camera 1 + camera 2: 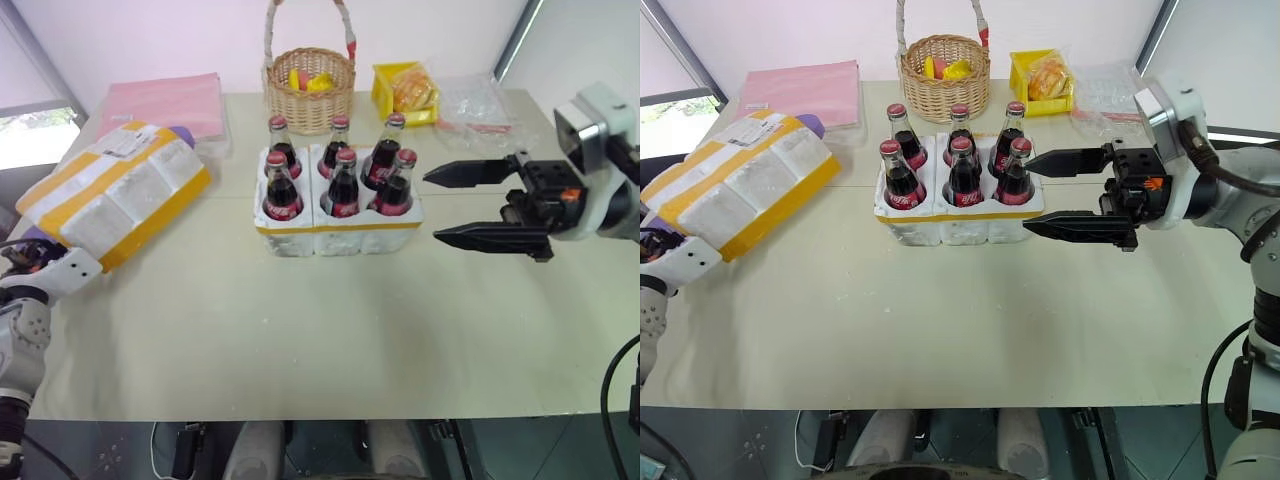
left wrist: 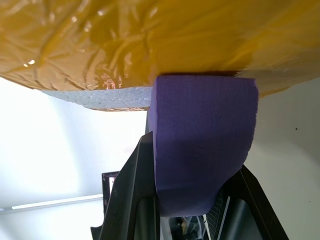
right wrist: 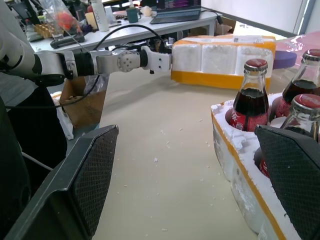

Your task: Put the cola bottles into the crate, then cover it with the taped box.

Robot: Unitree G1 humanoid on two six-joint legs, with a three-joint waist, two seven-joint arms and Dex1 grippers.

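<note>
Several cola bottles (image 1: 340,170) with red caps stand upright in the wells of the white crate (image 1: 340,238) at mid-table. The taped box (image 1: 120,190), white foam with yellow bands and a label, lies tilted at the table's left edge. A purple foam grip (image 2: 202,140) sticks out of its near end, and my left gripper (image 2: 197,165) is shut on that grip, with the box's yellow tape just beyond the fingers. My right gripper (image 1: 432,207) hovers open just right of the crate, pointing at it, with nothing between its fingers.
Behind the crate stands a wicker basket (image 1: 308,90) with yellow items. A pink folder (image 1: 165,105) lies at the back left, a yellow tray of snacks (image 1: 405,90) and a clear plastic bag (image 1: 475,100) at the back right. Bare tabletop (image 1: 300,340) stretches in front of the crate.
</note>
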